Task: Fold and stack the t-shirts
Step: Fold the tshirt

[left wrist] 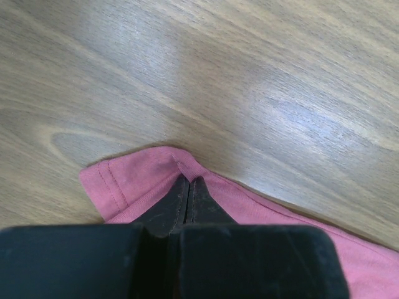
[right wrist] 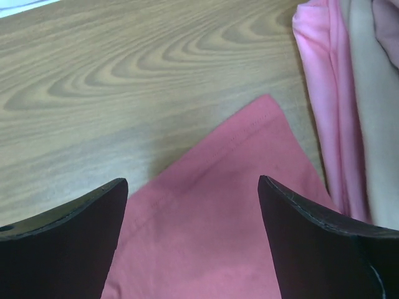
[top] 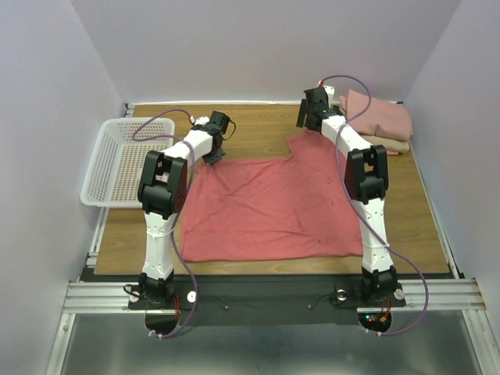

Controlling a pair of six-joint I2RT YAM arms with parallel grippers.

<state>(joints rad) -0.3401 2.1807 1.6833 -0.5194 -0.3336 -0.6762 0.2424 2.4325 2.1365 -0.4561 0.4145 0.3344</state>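
Your left arm (top: 168, 183) is reaching forward with its elbow up and its wrist tipped down at the far-left corner of the red shirt (top: 273, 207). The left gripper (left wrist: 190, 182) is pinched tight there. In the wrist view the fingers (left wrist: 177, 202) meet on a small pucker of cloth just beside the stitched hem.

Your right arm (top: 363, 176) is stretched out long toward the far right. The right gripper (right wrist: 192, 182) hangs over the shirt's far-right corner with its jaws spread wide and nothing between them. You can't tell from these views whether the tips touch the cloth.

That's one red shirt, spread mostly flat across the middle of the table (top: 258, 129) with a few soft wrinkles.

There are three folded ones in a stack at the far-right corner. The dusty shirt (top: 379, 113) is on top, the tan shirt (right wrist: 374, 112) is under it, and the bright-pink shirt (right wrist: 318, 75) shows at the stack's near side, just beside the red corner.

That makes four shirts in all, plus one white mesh basket (top: 105, 168) at the far left, overhanging the table edge.
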